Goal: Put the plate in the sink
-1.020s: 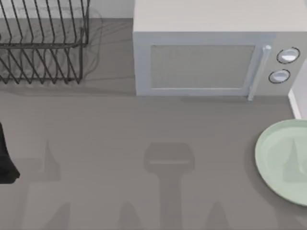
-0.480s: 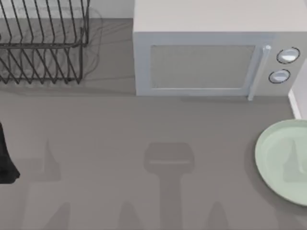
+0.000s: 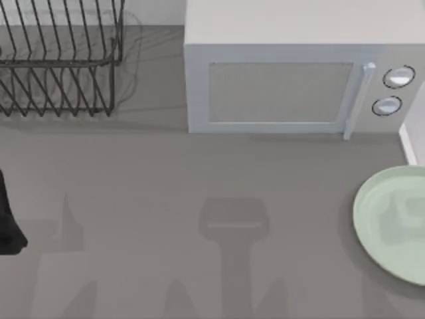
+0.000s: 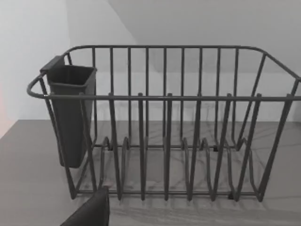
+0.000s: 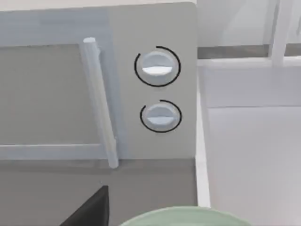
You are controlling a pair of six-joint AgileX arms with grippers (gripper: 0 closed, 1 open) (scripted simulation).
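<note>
- Dark finger tips [image 4: 89, 212] of the left arm and [image 5: 89, 207] of the right arm are seen; whether either pair is open or closed cannot be told.
- The pale mint-green plate [image 3: 392, 222] is laid flat on the grey worktop [image 3: 166, 199] at its right edge, near the microwave [image 3: 292, 73].
- A wire dish rack [image 3: 60, 60] is faced by the left wrist camera.
</note>
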